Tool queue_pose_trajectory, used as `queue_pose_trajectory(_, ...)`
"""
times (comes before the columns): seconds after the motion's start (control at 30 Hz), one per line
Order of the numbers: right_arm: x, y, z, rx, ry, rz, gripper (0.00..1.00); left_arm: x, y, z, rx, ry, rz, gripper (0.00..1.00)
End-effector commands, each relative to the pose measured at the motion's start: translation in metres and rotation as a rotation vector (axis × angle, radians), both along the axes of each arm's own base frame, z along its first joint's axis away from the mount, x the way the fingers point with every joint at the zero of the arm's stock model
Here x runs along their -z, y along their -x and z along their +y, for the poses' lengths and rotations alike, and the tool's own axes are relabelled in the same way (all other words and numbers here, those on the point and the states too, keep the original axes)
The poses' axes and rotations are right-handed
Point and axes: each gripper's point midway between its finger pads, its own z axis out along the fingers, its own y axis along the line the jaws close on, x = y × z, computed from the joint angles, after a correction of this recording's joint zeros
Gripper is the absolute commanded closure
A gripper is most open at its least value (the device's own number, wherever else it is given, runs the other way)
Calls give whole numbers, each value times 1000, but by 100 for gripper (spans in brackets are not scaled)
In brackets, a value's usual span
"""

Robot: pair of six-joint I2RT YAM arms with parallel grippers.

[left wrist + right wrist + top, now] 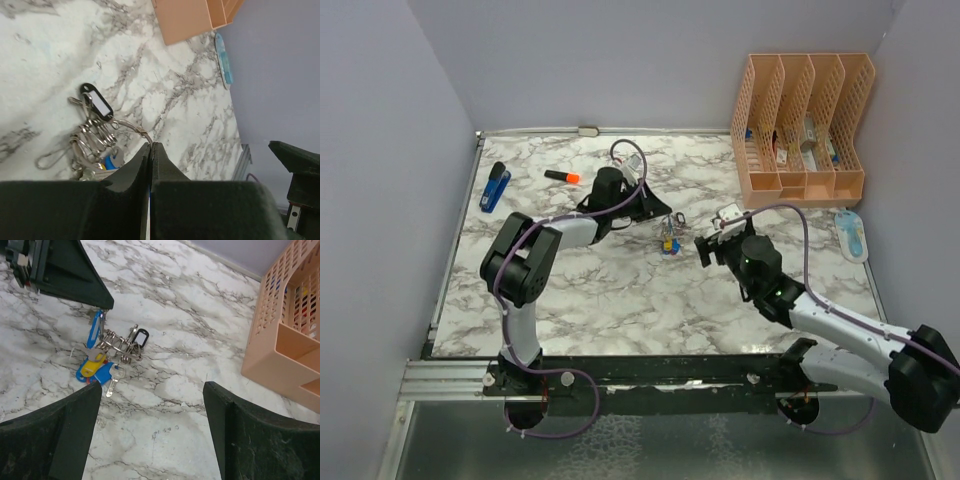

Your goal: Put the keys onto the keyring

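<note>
Right hand (152, 387) (spread wide), keyring (117, 345), stapler (494, 187), organizer (280, 340)

Keyring (119, 345) and keys (95, 330), mid-table.
One blue tag upright at ring's 10 o'clock; another flat at 7.

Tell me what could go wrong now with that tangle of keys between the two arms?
1. The left jaws look shut, at their very tips, on the thin wire of the keyring; it could slip free.
2. The keys lie bunched with a yellow tag and a black tag, so the open right jaws might catch the wrong piece.
3. Both arms reach in close around the bunch and could bump.
</note>
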Motion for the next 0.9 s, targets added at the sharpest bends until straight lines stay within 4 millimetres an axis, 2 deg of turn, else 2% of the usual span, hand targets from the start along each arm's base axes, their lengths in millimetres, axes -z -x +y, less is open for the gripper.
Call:
queue_pose_trajectory(0.0,3,-13,4,33,-24,36,16,12,-24,22,-6,-98,-85,100)
queue_pose_trajectory(0.37,27,-23,2,55,-45,110,14,6,-37,51,8,-171,-155,100)
queue_pose_trajectory(0.57,36,-26,0,60,-39,144,13,2,-28,52,83,-201,-158,74)
queue_pose_trajectory(0.67,39,-26,-1,66,-37,154,12,-7,-27,61,85,-230,-195,74)
queue_pose_trajectory(0.87,38,-27,-7,77,-63,169,11,-24,-33,90,39,-309,-275,63)
